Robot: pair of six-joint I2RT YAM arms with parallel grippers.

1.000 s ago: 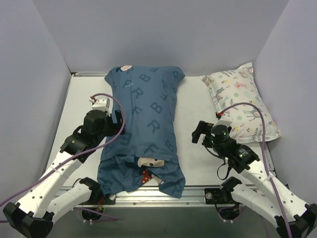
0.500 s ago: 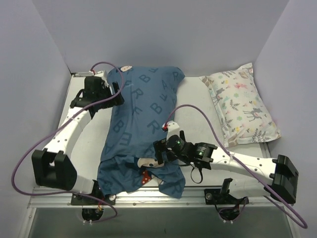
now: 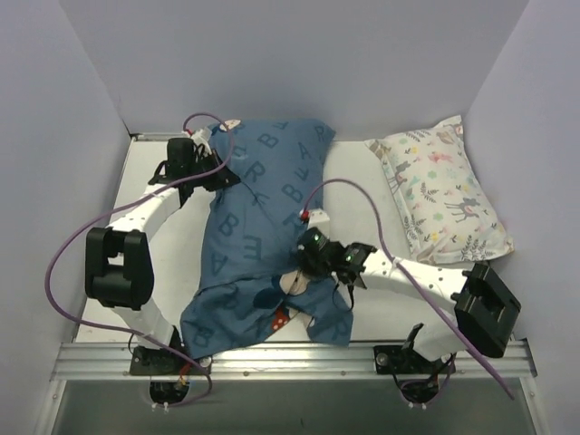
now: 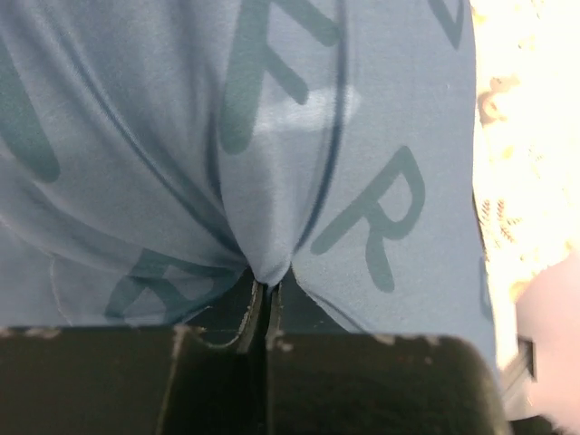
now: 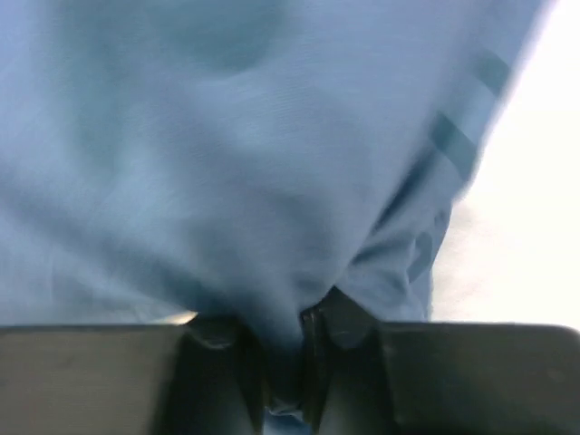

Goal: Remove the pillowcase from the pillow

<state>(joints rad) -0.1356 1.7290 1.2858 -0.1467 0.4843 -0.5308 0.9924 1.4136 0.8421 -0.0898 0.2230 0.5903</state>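
The left gripper [image 4: 267,288] and right gripper [image 5: 283,352] each pinch the pillowcase [image 3: 263,195], so stripping seems underway and probably needs a steady opposing pull next.

Pillowcase [image 3: 263,217]: dark teal-blue fabric with darker capital letters. You will find it lengthwise and slanted on the mid table [image 3: 362,199], covering the pillow.
Patch [image 3: 231,124]: white-and-red, at the far left corner.
Near end: loose and rumpled.
Pillow [image 3: 292,283]: you see only a pale sliver at the near opening.
Folds: one pinched in the left pincer [image 4: 267,290], one in the right pincer [image 5: 285,335].
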